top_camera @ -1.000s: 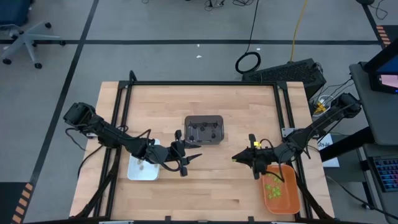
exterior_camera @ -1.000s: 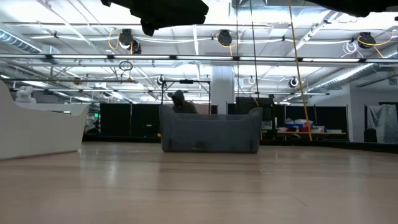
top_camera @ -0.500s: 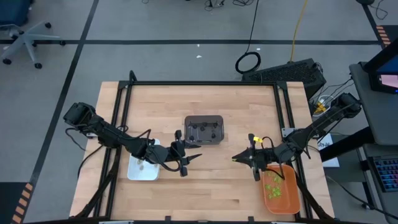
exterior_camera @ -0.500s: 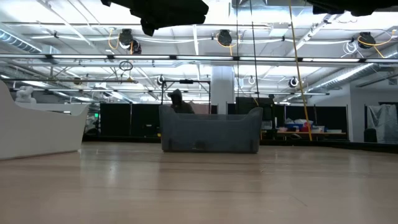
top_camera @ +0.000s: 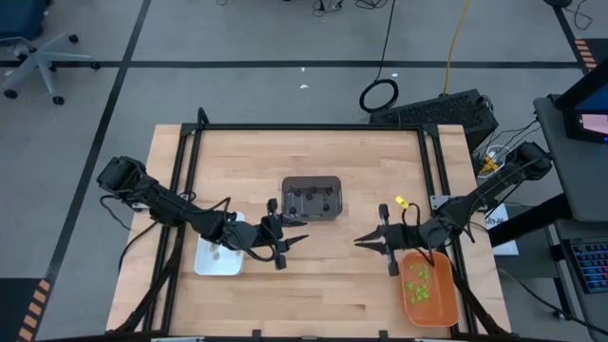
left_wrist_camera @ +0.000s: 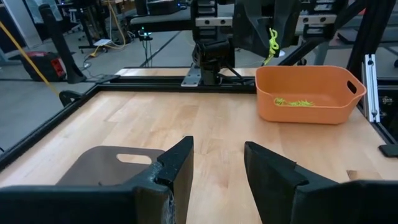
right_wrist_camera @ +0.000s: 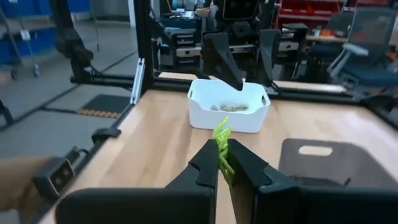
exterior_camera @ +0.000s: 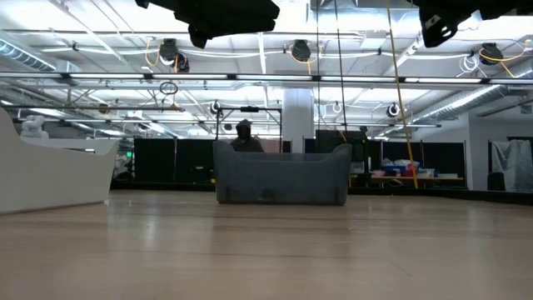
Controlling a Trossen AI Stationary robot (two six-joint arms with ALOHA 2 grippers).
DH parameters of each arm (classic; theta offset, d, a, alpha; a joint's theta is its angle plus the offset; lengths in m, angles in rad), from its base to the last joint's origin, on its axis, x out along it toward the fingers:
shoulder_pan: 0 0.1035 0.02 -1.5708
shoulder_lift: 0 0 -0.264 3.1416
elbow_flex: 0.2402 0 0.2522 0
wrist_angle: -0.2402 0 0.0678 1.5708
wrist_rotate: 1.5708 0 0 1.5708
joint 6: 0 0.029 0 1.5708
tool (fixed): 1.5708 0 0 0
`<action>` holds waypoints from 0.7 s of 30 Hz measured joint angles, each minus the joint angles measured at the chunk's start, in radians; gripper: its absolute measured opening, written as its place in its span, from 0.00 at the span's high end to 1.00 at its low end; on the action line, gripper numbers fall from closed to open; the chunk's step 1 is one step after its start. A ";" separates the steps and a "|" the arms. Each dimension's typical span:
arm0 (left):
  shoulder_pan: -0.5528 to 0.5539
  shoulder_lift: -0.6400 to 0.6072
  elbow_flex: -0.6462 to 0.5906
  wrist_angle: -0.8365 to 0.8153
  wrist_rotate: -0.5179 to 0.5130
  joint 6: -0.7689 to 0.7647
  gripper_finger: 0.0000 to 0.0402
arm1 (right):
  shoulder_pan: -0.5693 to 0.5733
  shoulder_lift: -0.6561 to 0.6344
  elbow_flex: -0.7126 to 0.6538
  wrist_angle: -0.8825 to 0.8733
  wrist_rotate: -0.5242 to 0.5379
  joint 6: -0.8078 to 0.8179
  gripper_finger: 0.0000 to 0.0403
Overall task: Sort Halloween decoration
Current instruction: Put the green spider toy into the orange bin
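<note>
Right gripper [right_wrist_camera: 222, 163] has shifted toward the orange tray [top_camera: 439, 302], clamping a lime-green trinket [right_wrist_camera: 222, 144].

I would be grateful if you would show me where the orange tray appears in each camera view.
High view: orange tray at the lower right, near the table's front edge.
Low view: not in the picture.
Left wrist view: upper right, green pieces inside.
Right wrist view: not in the picture.
Shared landmark: the dark grey tray.

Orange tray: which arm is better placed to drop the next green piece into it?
The right arm. Its gripper is shut on a green piece and hangs beside the orange tray. The left gripper is open, empty, near the white tray.
</note>
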 joint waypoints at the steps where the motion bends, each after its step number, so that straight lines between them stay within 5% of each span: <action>1: 0.000 0.000 0.000 -0.001 0.000 -0.011 0.63 | 0.000 0.000 0.000 0.000 0.000 0.026 0.98; 15: -0.005 0.000 0.000 -0.008 0.001 -0.017 0.63 | 0.000 0.000 0.000 -0.008 -0.006 0.409 0.98; 21: -0.018 0.000 0.000 -0.008 0.002 -0.018 0.63 | 0.001 0.000 0.000 -0.018 -0.115 0.442 0.98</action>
